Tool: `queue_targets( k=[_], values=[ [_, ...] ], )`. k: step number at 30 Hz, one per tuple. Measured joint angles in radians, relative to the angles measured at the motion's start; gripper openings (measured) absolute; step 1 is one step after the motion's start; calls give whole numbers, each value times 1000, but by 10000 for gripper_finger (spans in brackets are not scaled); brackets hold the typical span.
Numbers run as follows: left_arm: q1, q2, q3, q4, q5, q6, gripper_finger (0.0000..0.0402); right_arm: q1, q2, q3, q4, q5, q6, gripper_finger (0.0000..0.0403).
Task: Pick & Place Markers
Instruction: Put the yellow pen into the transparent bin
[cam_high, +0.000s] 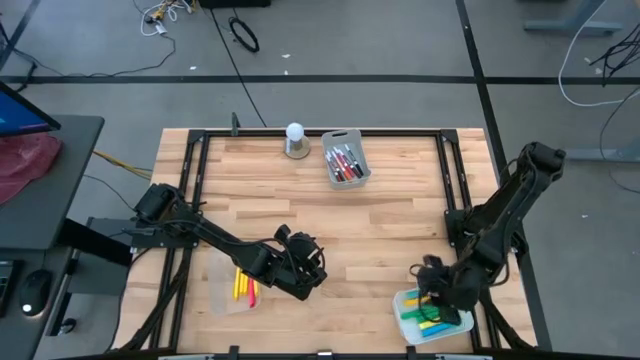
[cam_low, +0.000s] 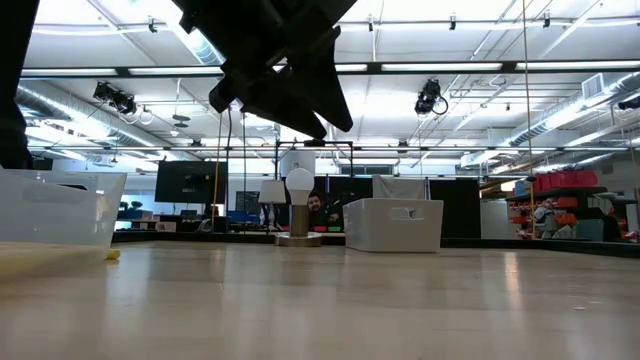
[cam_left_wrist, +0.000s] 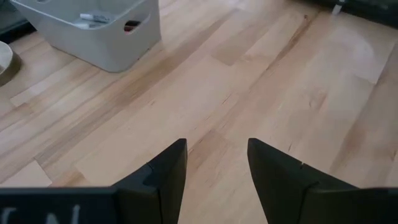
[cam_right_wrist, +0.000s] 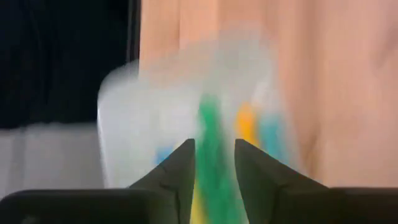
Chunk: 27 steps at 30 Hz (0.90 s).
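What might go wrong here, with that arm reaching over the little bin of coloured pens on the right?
Two risks, as guesses:
1. The right gripper is above the clear bin near the table's front edge. A nudge might slide the bin towards that edge.
2. Its fingers are over a green pen packed close among yellow and blue ones, so it might catch two or tip one out.
The left gripper hangs open over bare wood, well clear.
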Motion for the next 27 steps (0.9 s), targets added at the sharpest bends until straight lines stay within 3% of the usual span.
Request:
queue_targets(
  k=[7,11,15,21,27],
  values=[
    [35,-27,0,-30,147,68,177,-6,1,1,225,704,-461,91],
    [64,-99,0,-203,225,67,177,-38,13,-17,396,958,-634,86],
    [94,-199,0,-499,333,35,177,-91,16,-35,469,980,-707,86],
    [133,-313,0,-943,510,-40,177,-152,16,-37,470,863,-714,86],
    [173,-328,-9,-1101,596,41,177,-181,16,-37,484,825,-712,86]
  ],
)
